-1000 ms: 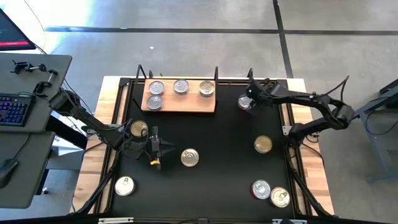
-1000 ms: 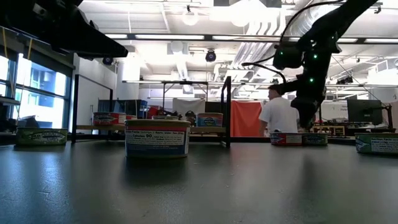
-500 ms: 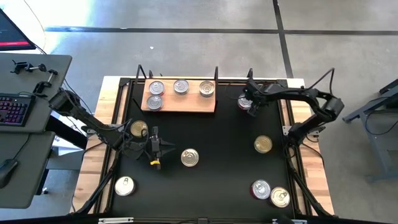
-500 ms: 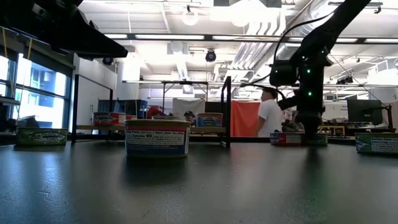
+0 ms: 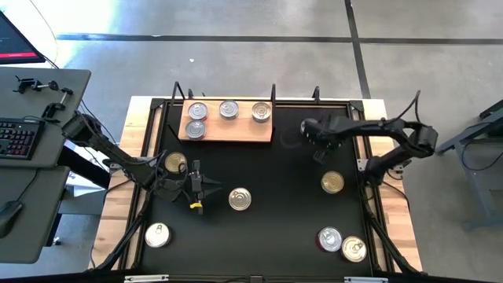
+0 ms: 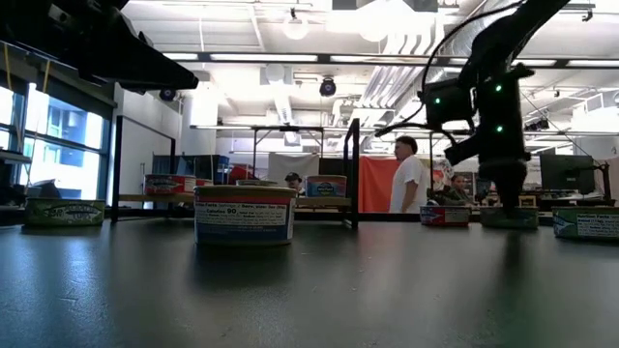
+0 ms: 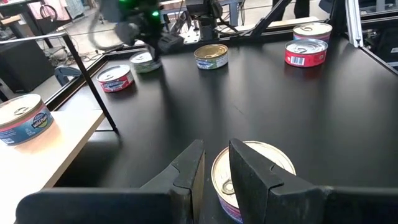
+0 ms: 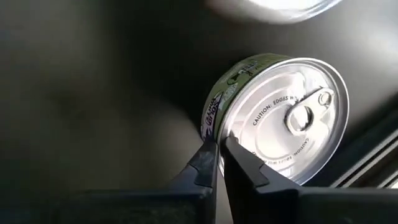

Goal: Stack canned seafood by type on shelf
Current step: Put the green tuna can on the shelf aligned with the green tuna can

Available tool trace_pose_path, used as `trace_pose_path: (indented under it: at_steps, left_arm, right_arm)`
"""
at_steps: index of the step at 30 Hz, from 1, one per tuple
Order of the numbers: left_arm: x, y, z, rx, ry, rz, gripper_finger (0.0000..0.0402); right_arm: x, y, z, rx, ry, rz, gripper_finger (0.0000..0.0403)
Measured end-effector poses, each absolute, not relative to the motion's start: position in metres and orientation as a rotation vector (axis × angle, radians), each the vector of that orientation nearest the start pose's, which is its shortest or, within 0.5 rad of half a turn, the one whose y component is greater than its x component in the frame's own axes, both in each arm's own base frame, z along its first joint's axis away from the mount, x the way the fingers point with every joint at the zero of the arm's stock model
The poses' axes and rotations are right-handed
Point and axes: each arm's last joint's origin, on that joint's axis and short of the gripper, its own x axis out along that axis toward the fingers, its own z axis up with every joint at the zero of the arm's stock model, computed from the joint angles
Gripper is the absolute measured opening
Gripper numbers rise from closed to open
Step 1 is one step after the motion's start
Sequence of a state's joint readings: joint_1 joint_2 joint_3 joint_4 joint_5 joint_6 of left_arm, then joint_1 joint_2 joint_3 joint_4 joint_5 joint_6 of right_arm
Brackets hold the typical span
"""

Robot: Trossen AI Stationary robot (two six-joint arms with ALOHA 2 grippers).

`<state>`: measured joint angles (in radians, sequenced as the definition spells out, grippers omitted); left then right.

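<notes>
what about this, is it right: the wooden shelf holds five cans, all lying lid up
Not quite. The wooden shelf holds four cans, not five, as the high view shows. All four do lie lid up.

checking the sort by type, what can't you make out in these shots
Shelf cans: high view shows lids only; in the low view the labels are too small to read.
Green can: covered by the right gripper in the high view.
Two overlapping cans: high view; stacked or side by side, unclear.
Nearest can: left wrist view, partly behind the left gripper, cut by the edge.
</notes>
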<state>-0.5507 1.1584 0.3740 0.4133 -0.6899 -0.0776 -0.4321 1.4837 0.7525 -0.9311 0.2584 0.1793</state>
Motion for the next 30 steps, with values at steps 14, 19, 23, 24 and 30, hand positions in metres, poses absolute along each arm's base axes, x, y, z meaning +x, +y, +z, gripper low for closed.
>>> trace_pose_path:
  at_steps: [14, 19, 23, 24, 30]
  left_arm:
    - [0.193, -0.096, 0.182, 0.138, 0.295, 0.154, 0.0064]
    - [0.196, -0.094, 0.177, 0.149, 0.315, 0.169, 0.0064]
    - [0.2, -0.094, 0.174, 0.15, 0.32, 0.17, 0.0064]
    - [0.201, -0.095, 0.173, 0.146, 0.314, 0.17, 0.0064]
    - [0.203, -0.096, 0.168, 0.176, 0.333, 0.168, 0.0064]
  right_arm:
    - [0.254, 0.024, 0.149, 0.375, 1.226, -0.212, 0.0002]
    - [0.28, 0.052, 0.143, 0.239, 1.027, -0.026, 0.0001]
    - [0.297, 0.068, 0.166, 0.104, 0.881, -0.025, 0.0001]
    - [0.298, 0.071, 0.17, 0.071, 0.863, -0.032, 0.0001]
    - [0.309, 0.08, 0.199, -0.021, 0.758, -0.066, 0.0001]
